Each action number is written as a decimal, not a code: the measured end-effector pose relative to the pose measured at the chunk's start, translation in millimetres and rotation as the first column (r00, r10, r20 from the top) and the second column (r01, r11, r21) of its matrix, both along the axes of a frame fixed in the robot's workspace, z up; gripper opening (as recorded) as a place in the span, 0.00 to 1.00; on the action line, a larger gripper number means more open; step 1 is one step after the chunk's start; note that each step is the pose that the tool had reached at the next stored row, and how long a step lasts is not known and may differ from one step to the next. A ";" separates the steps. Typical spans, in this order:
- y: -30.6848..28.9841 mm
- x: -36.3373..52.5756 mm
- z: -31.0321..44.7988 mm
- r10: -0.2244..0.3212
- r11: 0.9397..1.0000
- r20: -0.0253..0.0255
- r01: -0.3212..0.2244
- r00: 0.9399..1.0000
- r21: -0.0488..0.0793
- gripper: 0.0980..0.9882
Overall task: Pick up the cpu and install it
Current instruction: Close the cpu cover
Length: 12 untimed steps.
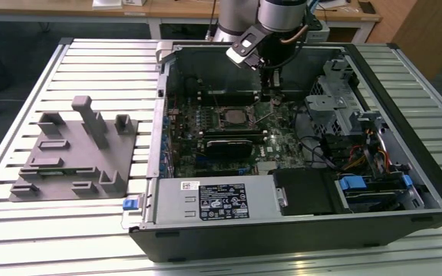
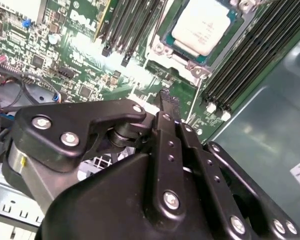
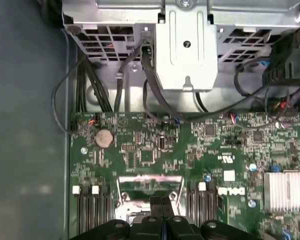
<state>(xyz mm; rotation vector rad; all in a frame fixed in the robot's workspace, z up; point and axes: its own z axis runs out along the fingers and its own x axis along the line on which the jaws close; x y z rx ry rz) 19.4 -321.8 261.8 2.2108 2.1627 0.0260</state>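
My gripper (image 1: 273, 95) hangs inside the open computer case (image 1: 405, 190), over the green motherboard (image 1: 282, 138). In both wrist views my two black fingers (image 2: 166, 107) lie pressed flat together with nothing between them; in the first wrist view only a thin seam divides them (image 3: 162, 210). I carry nothing. My tips sit low over the board, but I cannot tell whether they touch it.

The cpu (image 1: 232, 119) is not in my grasp. On the exterior view's clock face it lies at about eight o'clock from my fingertips, near them but apart. In the second wrist view its pale silver top (image 2: 202, 25) lies flat and level inside the socket frame (image 2: 196, 70), beyond my fingertips, with rows of dark memory slots (image 2: 250, 65) running just beside it.

In the first wrist view a round coin cell (image 3: 104, 137) sits on the board, a ribbed silver heatsink (image 3: 285, 190) stands well apart from it, and black cables trail from a metal drive cage (image 3: 185, 45) to the board's edge.

In the exterior view the white-labelled metal box (image 1: 213, 201) fills the case at about six o'clock from the cpu. The grey fixture (image 1: 75, 155) rests on the slatted table (image 1: 21, 247) outside the case, at nine o'clock from it.
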 end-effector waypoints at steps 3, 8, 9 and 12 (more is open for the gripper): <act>0.8 3.2 -1.4 0.000 1.000 0.000 0.000 1.000 0.000 0.01; 1.8 10.2 -2.5 0.002 1.000 0.000 -0.002 1.000 0.000 0.01; 1.9 10.9 -2.6 0.006 1.000 0.000 -0.006 1.000 0.000 0.01; 1.9 12.2 -2.9 0.028 1.000 0.000 -0.028 1.000 0.000 0.01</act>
